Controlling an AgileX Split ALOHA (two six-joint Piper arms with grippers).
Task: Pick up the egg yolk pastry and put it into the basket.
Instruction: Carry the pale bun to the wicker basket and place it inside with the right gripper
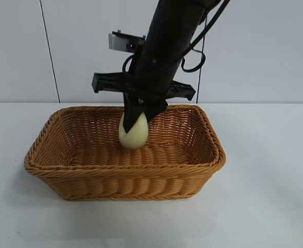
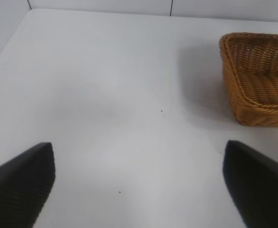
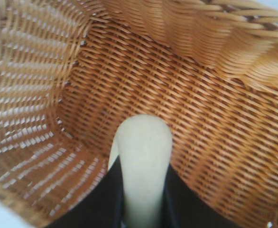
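The orange-brown wicker basket [image 1: 120, 170] stands in the middle of the white table. My right gripper [image 1: 138, 116] reaches down into it from above and is shut on the pale cream egg yolk pastry [image 1: 133, 132], squeezed between the black fingers just above the basket floor. In the right wrist view the pastry [image 3: 143, 161] sits between the fingers with the woven basket floor [image 3: 215, 118] behind it. My left gripper [image 2: 139, 180] is open and empty over bare table, away from the basket [image 2: 260, 85], whose corner shows in its wrist view. The left arm is not in the exterior view.
The white table [image 1: 265, 206] surrounds the basket on all sides. A pale panelled wall [image 1: 17, 46] stands behind the table.
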